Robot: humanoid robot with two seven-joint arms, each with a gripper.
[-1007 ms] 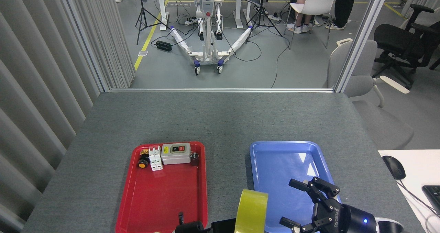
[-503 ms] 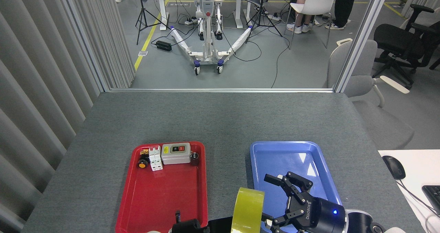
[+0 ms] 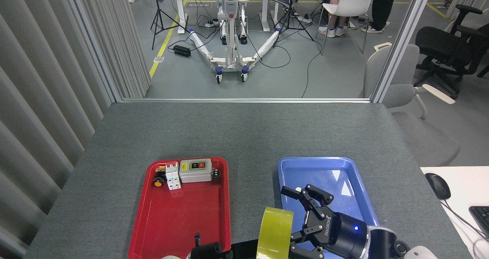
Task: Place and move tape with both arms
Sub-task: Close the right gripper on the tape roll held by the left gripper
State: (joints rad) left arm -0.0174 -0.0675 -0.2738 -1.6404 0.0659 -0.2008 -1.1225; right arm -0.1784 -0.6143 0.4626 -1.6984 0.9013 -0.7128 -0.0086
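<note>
Head view: left fingers (image 3: 263, 247) grip tape (image 3: 274, 232); right fingers (image 3: 296, 220) spread beside it.

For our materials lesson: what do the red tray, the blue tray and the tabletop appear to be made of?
Red tray: probably moulded plastic, glossy; it shows soft reflections and rounded rims.
Blue tray: likely the same plastic, glossy, with bright white glare patches.
Tabletop: looks like grey felt or carpet-like fabric, matt and speckled, with no shine.
</note>
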